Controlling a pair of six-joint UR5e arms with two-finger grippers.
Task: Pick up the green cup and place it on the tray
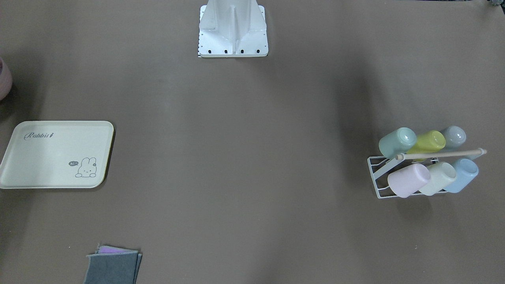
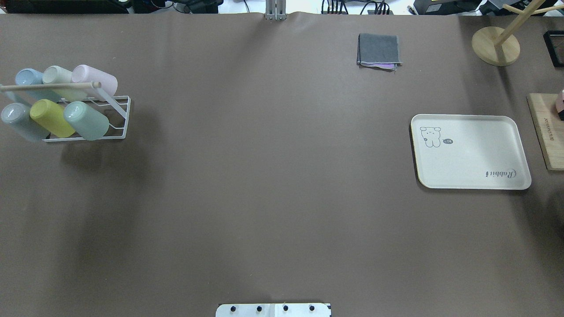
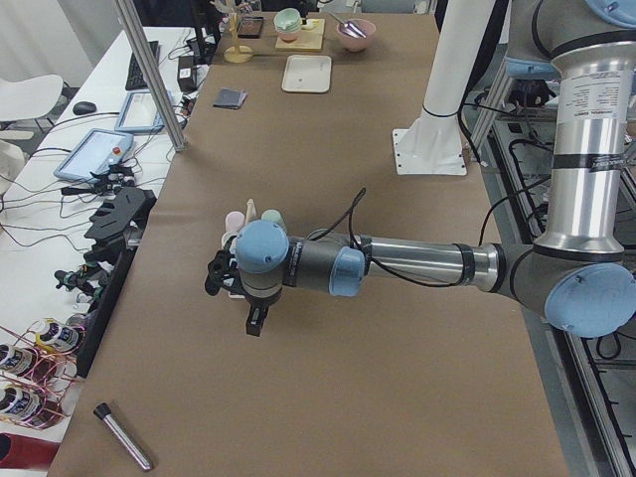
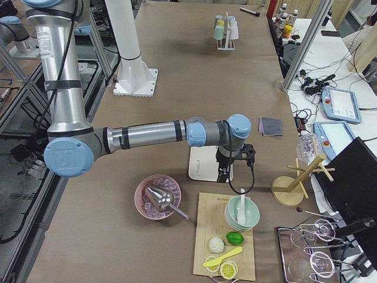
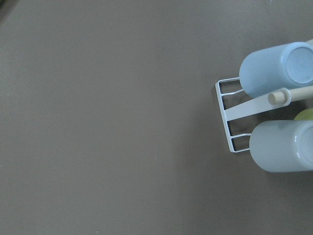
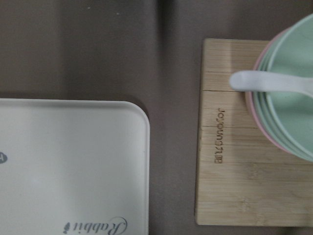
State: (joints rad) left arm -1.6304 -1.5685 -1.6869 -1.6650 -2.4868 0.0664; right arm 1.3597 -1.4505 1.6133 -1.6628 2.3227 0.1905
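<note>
The green cup, pale mint, lies bottom-out on the white wire rack beside a lime cup; it also shows in the overhead view. The cream tray lies flat and bare at the other end of the table. My left gripper shows only in the exterior left view, hovering by the rack; it is open. My right gripper shows only in the exterior right view, above the tray's edge; it is open.
The rack also holds pink, cream, blue and grey cups under a wooden bar. Folded grey cloths, a wooden board with stacked bowls, a pink bowl and a wooden stand are near the tray.
</note>
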